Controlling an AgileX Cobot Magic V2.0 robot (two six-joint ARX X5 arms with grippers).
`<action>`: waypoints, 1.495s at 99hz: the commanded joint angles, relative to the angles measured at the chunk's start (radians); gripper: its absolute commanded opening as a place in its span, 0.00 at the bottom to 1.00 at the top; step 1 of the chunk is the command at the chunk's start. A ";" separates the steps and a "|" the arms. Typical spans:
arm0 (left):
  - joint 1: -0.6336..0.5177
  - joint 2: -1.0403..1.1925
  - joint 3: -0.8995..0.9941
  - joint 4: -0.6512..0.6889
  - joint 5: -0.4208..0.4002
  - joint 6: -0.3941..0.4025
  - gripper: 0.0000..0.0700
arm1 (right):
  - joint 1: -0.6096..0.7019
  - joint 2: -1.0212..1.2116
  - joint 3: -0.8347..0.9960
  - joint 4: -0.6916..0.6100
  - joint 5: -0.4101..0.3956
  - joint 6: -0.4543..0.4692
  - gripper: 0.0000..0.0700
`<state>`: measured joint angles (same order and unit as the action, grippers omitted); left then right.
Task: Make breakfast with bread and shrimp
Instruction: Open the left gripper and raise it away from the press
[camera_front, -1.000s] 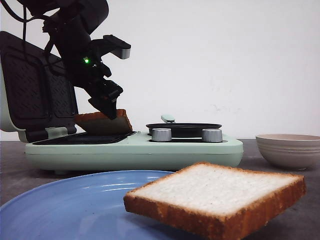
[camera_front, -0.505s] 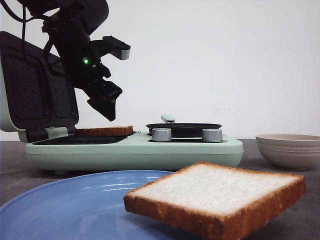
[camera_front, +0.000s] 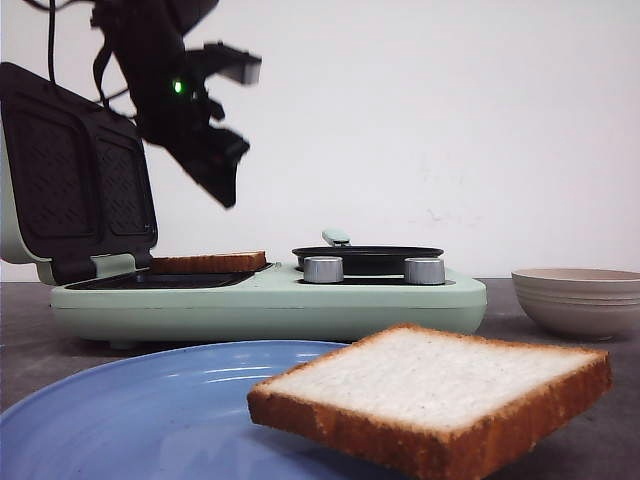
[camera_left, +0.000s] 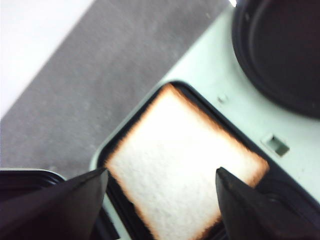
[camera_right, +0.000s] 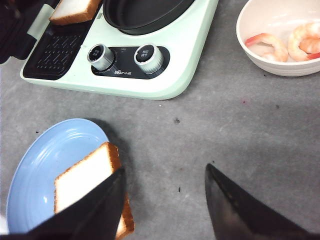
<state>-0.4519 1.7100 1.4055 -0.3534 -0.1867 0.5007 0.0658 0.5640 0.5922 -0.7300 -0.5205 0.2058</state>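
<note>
Bowl (camera_right: 280, 60): shrimp (camera_right: 267, 44) inside | blue plate (camera_right: 45, 165): bread slice (camera_right: 87, 182) | sandwich-maker tray (camera_left: 112, 150): second slice (camera_left: 182, 167) flat | left claw (camera_left: 160, 187) apart, empty | right claw (camera_right: 162, 195) apart, empty.

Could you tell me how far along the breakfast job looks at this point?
Done: one bread slice lies flat in the sandwich maker's grill slot. In hand: nothing; the left gripper hangs open above that slice, and the right gripper is open over the table. Left: the second slice sits on the blue plate, and the shrimp are in the bowl.
</note>
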 joint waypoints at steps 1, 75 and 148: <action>-0.006 -0.023 0.053 -0.011 -0.004 -0.069 0.58 | 0.004 0.003 0.016 0.004 -0.001 -0.013 0.43; 0.017 -0.385 0.131 -0.247 0.097 -0.369 0.58 | 0.004 0.003 0.016 0.003 -0.003 -0.007 0.43; 0.064 -0.869 -0.438 -0.031 0.241 -0.557 0.56 | 0.004 0.004 0.016 -0.001 -0.008 0.050 0.43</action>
<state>-0.3840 0.8604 1.0103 -0.4049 0.0517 -0.0113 0.0658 0.5640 0.5922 -0.7330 -0.5232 0.2295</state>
